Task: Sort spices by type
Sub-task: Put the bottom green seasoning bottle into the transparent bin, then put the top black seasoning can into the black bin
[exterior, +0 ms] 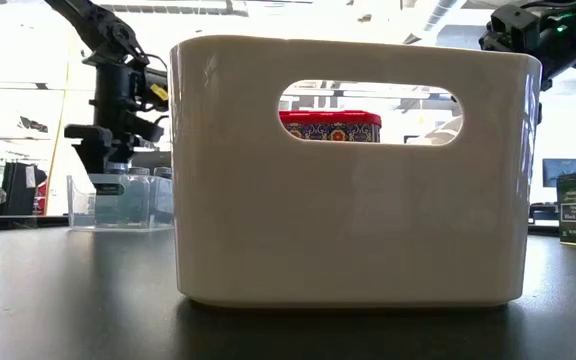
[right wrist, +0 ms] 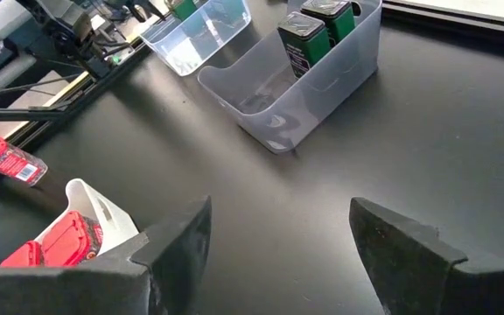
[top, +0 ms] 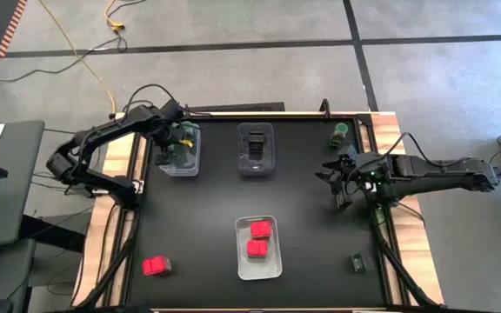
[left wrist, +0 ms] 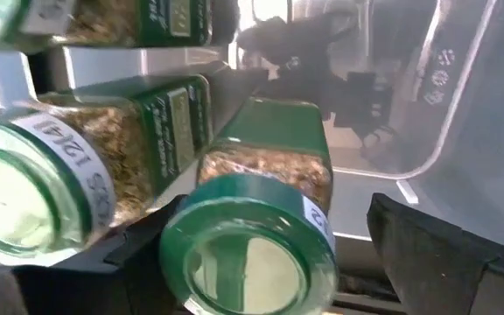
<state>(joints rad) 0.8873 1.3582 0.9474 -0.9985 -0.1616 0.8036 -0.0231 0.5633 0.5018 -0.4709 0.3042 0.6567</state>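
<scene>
Black table (top: pixel 198 217). Near white bin (top: pixel 258 261): two red packets (top: pixel 258 239) inside. Middle far clear bin (top: pixel 256 161): dark boxes (top: pixel 255 144). Left far clear bin (top: pixel 179 163): green-lidded jars (left wrist: pixel 243 241); left pincer (top: pixel 178 139) inside it, fingers apart around one jar. Right pincer (top: pixel 336 178) above bare table, fingers apart, empty. Loose on table: red packet (top: pixel 156 265), jar (top: pixel 339 133), small dark box (top: pixel 357 261).

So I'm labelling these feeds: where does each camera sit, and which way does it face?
High: overhead, straight down on both arms.
Low: table height, facing the white bin; arms above.
Left wrist: inside the jar bin, left gripper around a green-lidded jar.
Right wrist: over the table, open right gripper facing the dark-box bin.
Shared: that bin also shows from overhead.
</scene>
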